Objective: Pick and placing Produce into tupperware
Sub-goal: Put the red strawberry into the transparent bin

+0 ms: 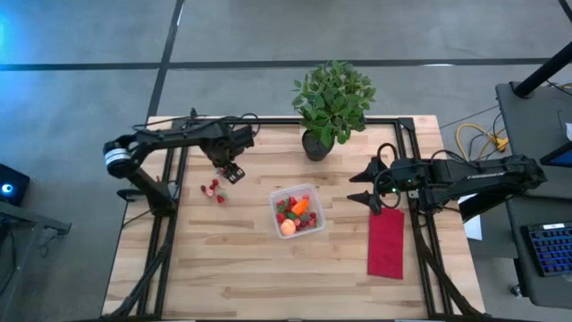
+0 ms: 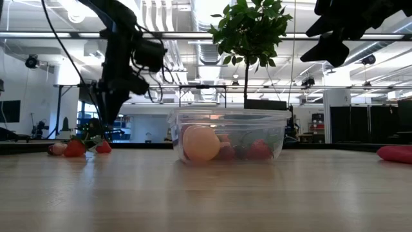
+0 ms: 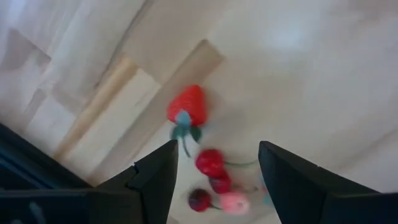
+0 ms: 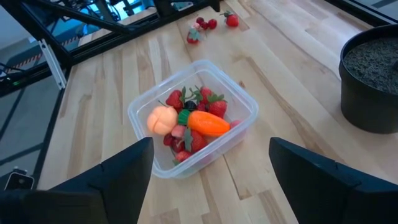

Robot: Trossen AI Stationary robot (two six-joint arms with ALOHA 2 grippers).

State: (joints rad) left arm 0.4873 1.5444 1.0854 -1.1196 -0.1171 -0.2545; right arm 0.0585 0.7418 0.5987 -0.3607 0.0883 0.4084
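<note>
Mid-table: clear tupperware holds carrot, peach fruit | both jaws released

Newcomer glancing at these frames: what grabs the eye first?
The clear tupperware at the table's centre, already holding a carrot, a peach-orange fruit and strawberries. Next, the loose strawberries left of it, with the open left gripper hovering just above them. The leafy potted plant at the far edge and the red cloth under the waiting open right gripper also stand out.
</note>
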